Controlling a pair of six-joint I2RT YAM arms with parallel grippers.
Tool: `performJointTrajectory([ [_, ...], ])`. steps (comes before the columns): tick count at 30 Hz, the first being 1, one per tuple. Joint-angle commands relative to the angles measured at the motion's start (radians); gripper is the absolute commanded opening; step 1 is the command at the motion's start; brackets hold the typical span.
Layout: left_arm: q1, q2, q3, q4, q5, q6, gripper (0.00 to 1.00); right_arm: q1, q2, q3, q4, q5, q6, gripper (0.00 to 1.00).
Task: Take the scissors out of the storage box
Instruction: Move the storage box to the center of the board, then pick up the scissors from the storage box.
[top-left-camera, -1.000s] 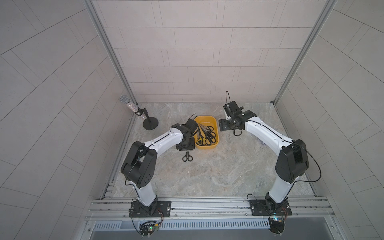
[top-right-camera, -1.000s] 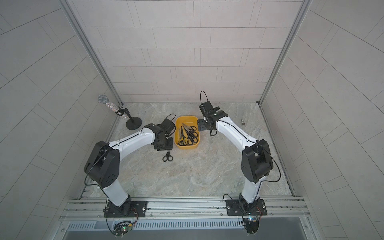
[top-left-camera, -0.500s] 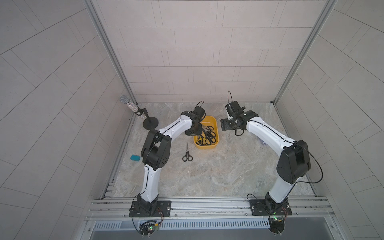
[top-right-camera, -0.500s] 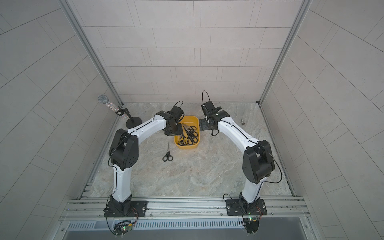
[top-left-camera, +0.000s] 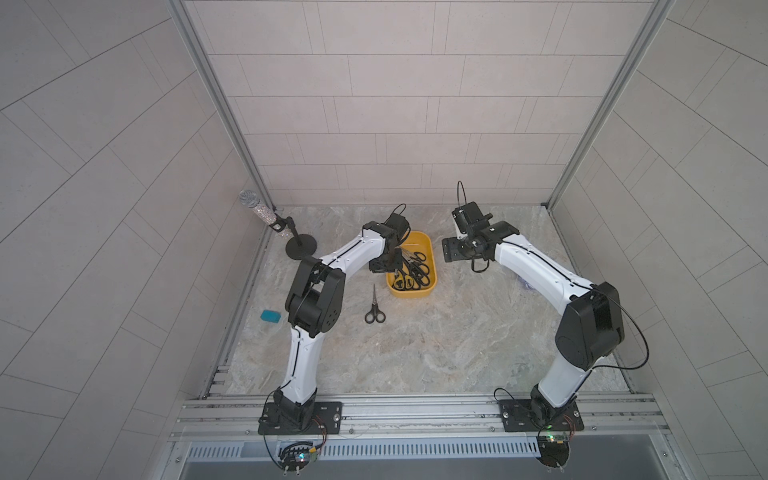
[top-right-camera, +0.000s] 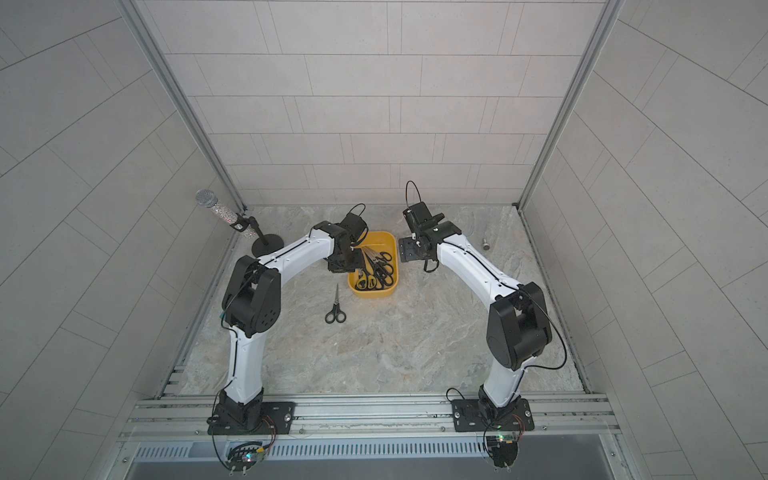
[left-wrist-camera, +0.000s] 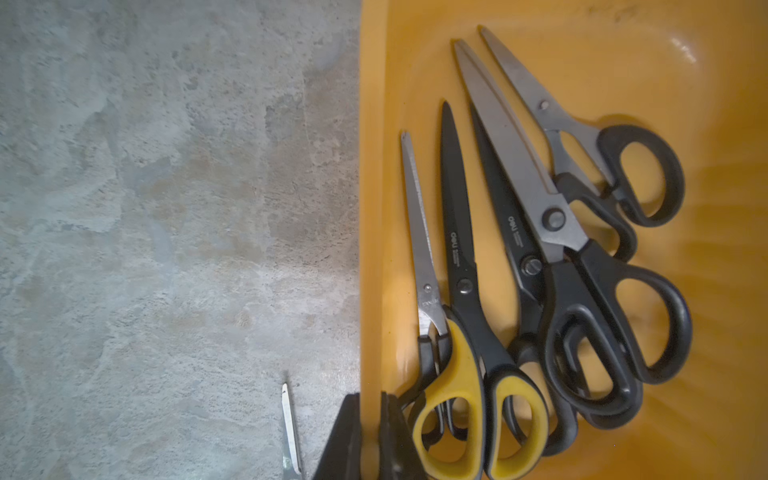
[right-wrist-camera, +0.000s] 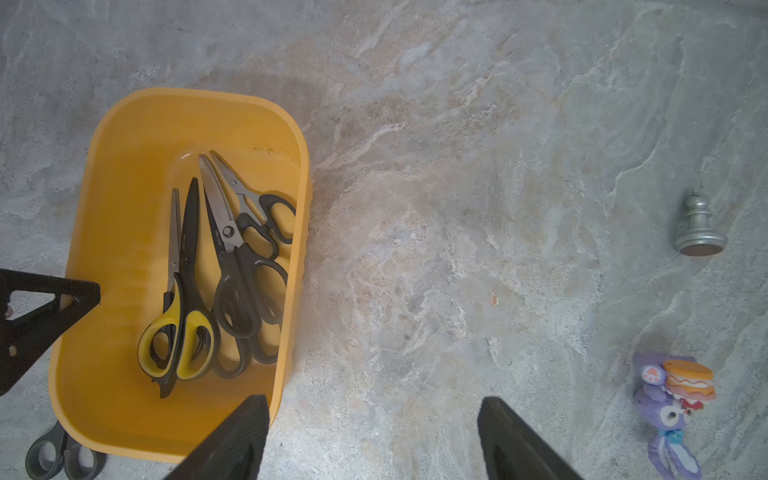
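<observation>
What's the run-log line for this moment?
left gripper shut on storage box; right gripper open; five scissors inside; one pair on table

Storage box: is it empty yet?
Not empty. Five pairs of scissors lie inside the storage box; one small black-handled pair lies outside on the table.

The mustard-yellow storage box (top-left-camera: 411, 293) stands open-topped, with five pairs of scissors (left-wrist-camera: 552, 218) lying flat inside, blades all pointing the same way: four black-handled, one yellow-and-black pair (left-wrist-camera: 457, 374). A sixth small pair (top-left-camera: 375, 305) — black-handled, closed — lies outside, just beside it.
</observation>
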Motion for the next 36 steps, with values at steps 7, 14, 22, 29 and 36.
performJointTrajectory([
  [7,0.006,0.147,0.18,-0.025,-0.013,-0.016,0.0,0.016,-0.002,0.016,-0.028,-0.029,-0.02,0.84],
  [14,0.011,0.282,0.425,-0.115,-0.02,0.043,0.03,0.017,0.082,0.105,-0.025,-0.037,-0.055,0.83],
  [22,0.018,0.234,0.475,-0.141,-0.03,0.115,0.44,0.015,0.236,0.252,-0.014,-0.035,-0.114,0.77],
  [29,0.045,0.011,0.325,-0.097,-0.01,0.103,0.46,0.008,0.379,0.407,-0.037,-0.088,-0.213,0.63],
  [36,0.094,-0.13,0.172,-0.108,0.002,0.141,0.46,0.002,0.539,0.558,-0.105,-0.127,-0.22,0.5],
])
